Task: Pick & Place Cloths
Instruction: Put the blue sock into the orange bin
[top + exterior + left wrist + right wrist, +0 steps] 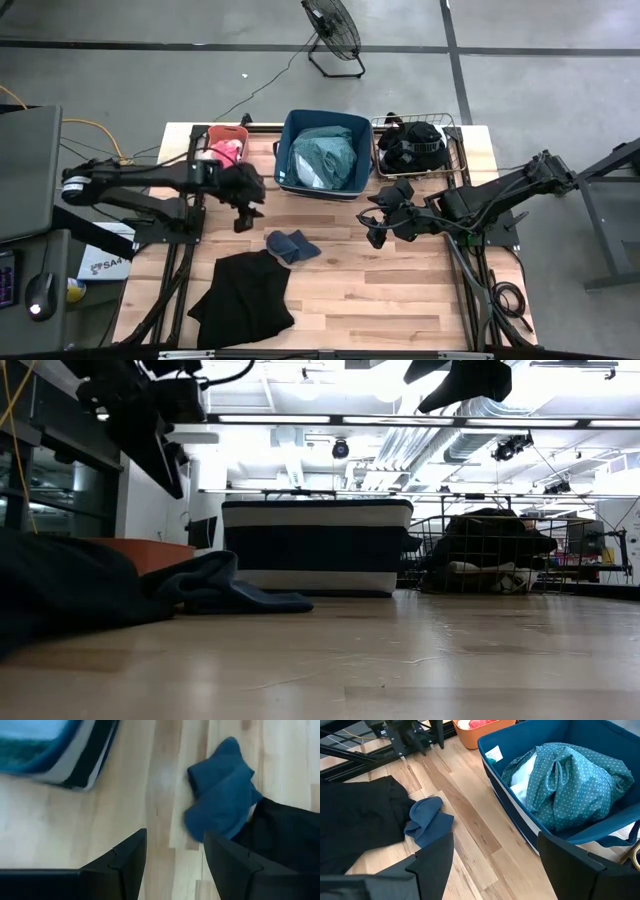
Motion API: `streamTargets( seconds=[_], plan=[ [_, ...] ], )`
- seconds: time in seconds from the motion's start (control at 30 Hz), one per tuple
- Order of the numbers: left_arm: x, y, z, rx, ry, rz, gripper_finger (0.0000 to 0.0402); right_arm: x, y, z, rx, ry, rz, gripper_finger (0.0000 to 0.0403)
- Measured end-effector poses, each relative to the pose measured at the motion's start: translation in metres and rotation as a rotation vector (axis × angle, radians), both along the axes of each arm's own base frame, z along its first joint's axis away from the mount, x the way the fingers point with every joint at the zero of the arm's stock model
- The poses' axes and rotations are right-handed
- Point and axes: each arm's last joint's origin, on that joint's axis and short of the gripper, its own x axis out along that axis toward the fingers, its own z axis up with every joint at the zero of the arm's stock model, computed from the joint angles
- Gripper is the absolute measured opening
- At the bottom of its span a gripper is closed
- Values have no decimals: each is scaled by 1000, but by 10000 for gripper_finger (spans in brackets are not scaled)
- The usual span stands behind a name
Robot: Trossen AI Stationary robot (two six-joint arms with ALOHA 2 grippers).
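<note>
High view: left claw (243, 214) over bare bench (400, 290), fingers apart, empty; blue cloth (291, 244) just beside black cloth (243, 297).
Left wrist view: blue cloth (222, 795) overlaps black cloth (285, 835).
Right wrist view: right claw (495, 855) spread, empty, facing teal shirt (570, 782) in navy bin (520, 740).

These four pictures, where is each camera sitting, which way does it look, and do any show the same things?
High view: above the table, looking straight down; both arms show.
Low view: at tabletop height, looking level across to the navy bin; arm parts hang at the top.
Left wrist view: on the left arm, looking down at the blue cloth past its open fingers.
Right wrist view: on the right arm, looking past its open fingers.
Shared: blue cloth, black cloth and navy bin.
</note>
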Motion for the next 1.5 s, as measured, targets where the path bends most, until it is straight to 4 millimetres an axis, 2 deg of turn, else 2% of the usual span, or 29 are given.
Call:
streamTargets(
  seconds=[0.3,0.53,0.9,1.17,1.27,1.37,1.5],
  plan=[
    [29,-30,-17,81,11,-206,189,0,0,0,0,0,1,279],
    [56,-42,-39,115,13,-283,189,0,0,0,0,1,1,279],
    [78,-48,-71,16,58,-384,189,0,0,-1,9,3,10,279],
    [89,-49,-96,12,122,-395,189,-2,0,-22,44,28,-7,279],
    [92,-49,-100,22,117,-412,188,-3,0,-27,58,29,-22,279],
    [93,-49,-100,23,112,-413,171,-3,0,-28,58,25,-20,279],
    [93,-50,-100,16,105,-436,97,-1,0,-26,46,9,-5,279]
  ],
)
